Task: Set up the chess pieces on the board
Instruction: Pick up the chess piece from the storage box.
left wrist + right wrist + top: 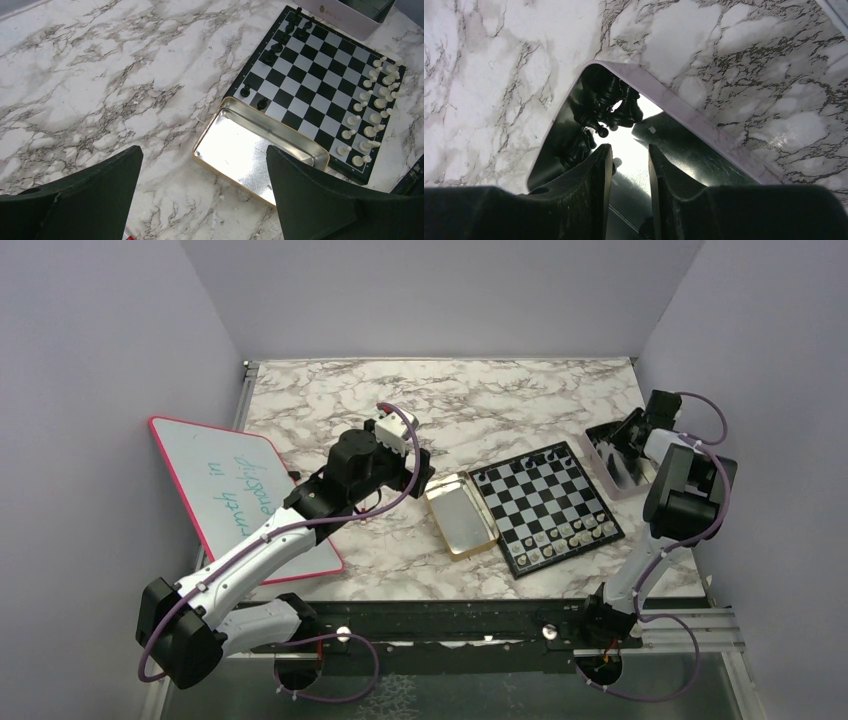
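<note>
Gold tin (pixel 462 515), from above, is lying just beside the chessboard's (pixel 545 505) left edge, one silvery tin (pixel 620 478) off its right. Left wrist: the left gripper (pixel 204 155) is hanging wide open, empty, left of the chessboard, where roughly sixteen white chessmen (pixel 372 117) and nine black chessmen (pixel 277 47) are standing. Right wrist: the right gripper (pixel 629 150), narrowly parted and empty, is hovering over heaped black pieces (pixel 611 105), likely choosing one.

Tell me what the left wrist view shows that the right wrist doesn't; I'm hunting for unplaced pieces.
Left wrist only: the board with white pieces in two rows and a few black ones opposite, plus an empty gold tin. Right wrist only: a heap of black pieces in a shiny tray. Both: the marble tabletop.
</note>
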Robot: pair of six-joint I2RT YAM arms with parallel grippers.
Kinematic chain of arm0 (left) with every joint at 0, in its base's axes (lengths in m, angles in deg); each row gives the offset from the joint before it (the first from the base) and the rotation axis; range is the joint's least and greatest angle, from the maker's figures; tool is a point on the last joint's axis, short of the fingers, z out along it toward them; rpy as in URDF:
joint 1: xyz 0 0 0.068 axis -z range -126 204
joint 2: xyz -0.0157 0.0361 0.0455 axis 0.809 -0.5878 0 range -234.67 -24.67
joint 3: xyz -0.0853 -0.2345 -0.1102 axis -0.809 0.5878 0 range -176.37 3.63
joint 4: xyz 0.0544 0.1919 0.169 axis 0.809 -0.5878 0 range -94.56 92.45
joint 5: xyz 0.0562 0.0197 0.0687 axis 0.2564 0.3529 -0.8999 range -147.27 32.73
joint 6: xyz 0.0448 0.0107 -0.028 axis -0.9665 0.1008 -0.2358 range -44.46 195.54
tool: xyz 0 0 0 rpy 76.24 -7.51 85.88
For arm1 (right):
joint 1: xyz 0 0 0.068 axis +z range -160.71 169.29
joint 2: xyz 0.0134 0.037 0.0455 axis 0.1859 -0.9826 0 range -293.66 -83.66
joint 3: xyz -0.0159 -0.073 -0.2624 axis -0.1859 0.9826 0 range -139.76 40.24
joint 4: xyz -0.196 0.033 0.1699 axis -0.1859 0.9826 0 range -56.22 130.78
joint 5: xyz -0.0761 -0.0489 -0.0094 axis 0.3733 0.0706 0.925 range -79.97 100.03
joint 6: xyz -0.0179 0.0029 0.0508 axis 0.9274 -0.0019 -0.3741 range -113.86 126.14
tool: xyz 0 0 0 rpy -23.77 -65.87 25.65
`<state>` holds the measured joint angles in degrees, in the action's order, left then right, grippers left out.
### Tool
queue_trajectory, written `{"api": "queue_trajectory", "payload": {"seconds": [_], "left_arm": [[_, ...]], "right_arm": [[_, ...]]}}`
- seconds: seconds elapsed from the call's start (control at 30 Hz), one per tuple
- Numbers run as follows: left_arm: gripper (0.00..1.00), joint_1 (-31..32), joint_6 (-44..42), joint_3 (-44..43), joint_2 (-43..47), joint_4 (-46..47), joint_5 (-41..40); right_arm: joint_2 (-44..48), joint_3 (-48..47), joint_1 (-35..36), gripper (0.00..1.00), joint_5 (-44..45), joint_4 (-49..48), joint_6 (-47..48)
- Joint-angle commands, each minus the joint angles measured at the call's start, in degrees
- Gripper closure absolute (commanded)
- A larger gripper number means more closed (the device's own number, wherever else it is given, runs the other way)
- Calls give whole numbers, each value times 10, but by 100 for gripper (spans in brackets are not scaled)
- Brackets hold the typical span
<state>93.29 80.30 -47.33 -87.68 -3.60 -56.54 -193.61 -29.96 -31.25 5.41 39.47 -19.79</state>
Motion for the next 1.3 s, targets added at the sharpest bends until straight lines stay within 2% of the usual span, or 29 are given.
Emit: {"api": "queue_trajectory", "payload": {"seconds": [0.0,0.27,0.87,1.27], "left_arm": [[6,4,-9,5,7,10,-16],[6,4,-9,5,5,10,-19],[6,4,-9,6,-3,12,-17],[6,4,-8,7,0,11,-15]], "right_arm": [[-10,-15,0,62,-10,-33,4],[-28,-20,0,65,-9,-43,-5],[-49,-5,0,62,-13,-100,-48],[-64,-24,-1,63,10,-58,-46]]}}
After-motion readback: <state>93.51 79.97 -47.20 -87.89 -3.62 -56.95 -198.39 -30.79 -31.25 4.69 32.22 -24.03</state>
